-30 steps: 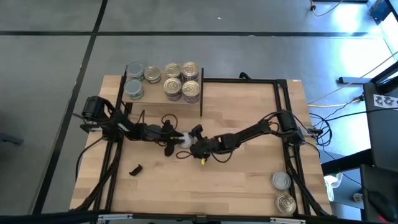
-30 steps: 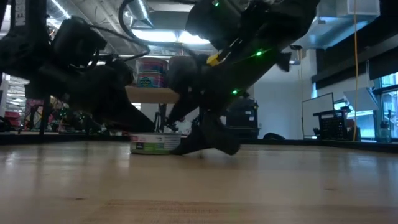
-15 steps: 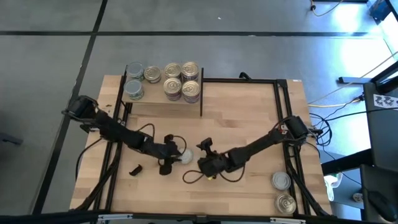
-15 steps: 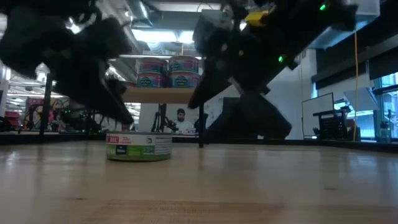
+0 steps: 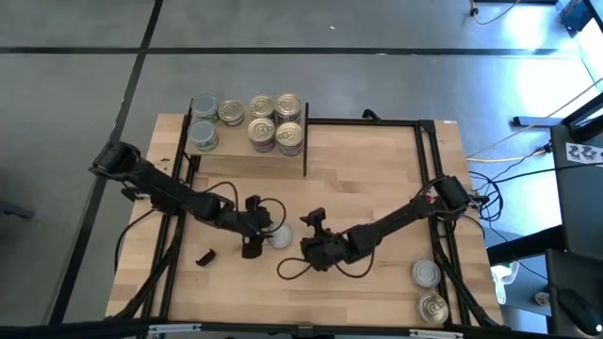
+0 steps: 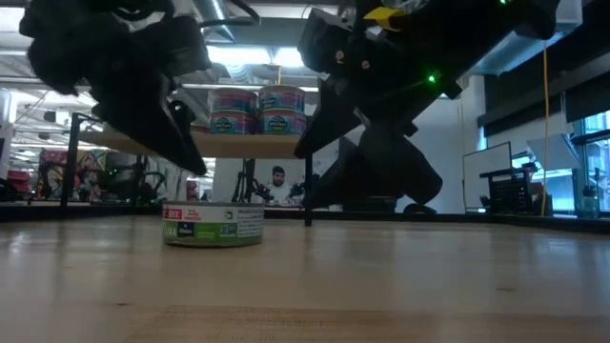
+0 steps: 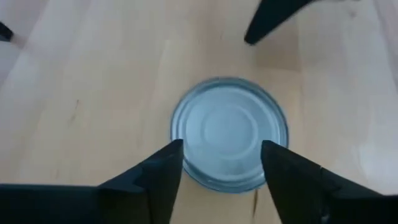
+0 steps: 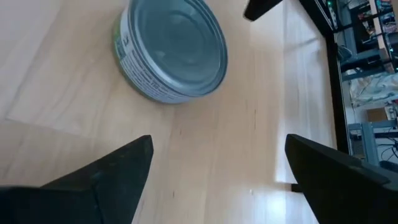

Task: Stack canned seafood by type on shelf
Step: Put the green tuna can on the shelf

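Roughly midway, going by how the tins lie. Nearest the front edge of the table, at the right corner, two tins wait untouched, one silver-topped, one gold-topped. Mid-table a single silver-topped tin stands upright on the wood, green-and-white label showing in the low view. The left gripper is over it, fingers apart and straddling the tin's near side; contact not clear, so I judge it not gripped. The right gripper hangs just beside the same tin, jaws spread wide, holding nothing. A small dark object lies loose on the table, left of the tin.

Farther back, the shelf carries the done part: plain silver tops at its left, gold tops toward the right, where labelled sides show tins stacked on tins. Exact count per pile unclear from above.

Left to do, as far as visible: the mid-table tin and the two at the front corner.
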Robot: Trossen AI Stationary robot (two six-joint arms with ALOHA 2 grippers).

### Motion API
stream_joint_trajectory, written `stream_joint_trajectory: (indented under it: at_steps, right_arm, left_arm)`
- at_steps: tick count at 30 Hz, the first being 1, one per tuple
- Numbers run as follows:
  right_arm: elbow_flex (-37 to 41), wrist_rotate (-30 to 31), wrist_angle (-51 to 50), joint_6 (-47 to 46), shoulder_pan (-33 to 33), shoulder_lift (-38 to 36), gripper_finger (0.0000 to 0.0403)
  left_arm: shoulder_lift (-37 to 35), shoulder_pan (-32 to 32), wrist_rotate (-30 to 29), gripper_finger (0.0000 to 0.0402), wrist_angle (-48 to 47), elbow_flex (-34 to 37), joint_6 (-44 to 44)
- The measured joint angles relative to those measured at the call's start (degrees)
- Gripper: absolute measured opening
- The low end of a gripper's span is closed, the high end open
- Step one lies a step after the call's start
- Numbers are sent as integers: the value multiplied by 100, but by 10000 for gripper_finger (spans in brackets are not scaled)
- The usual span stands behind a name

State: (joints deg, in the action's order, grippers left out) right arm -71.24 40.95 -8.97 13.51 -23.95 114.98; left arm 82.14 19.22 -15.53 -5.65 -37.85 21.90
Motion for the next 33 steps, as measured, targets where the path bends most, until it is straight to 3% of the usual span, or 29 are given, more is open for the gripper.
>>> stream_joint_trajectory:
  at_steps: [5,11,17,20,33]
  right_arm:
    - [-2,0,41,-22,-2,14,366]
    - [-2,-309,98,23,-2,23,366]
    - [-2,-453,204,172,-2,26,366]
    - [-2,-455,207,174,-2,26,366]
    - [-2,-452,205,176,9,26,366]
  left_arm:
    - [318,-17,0,237,68,0,-248]
    - [626,-9,-39,228,183,-9,-355]
    - [672,-9,-57,220,1125,374,-470]
    - [668,-9,-17,220,1169,426,-421]
    - [-250,32,114,215,611,234,-608]
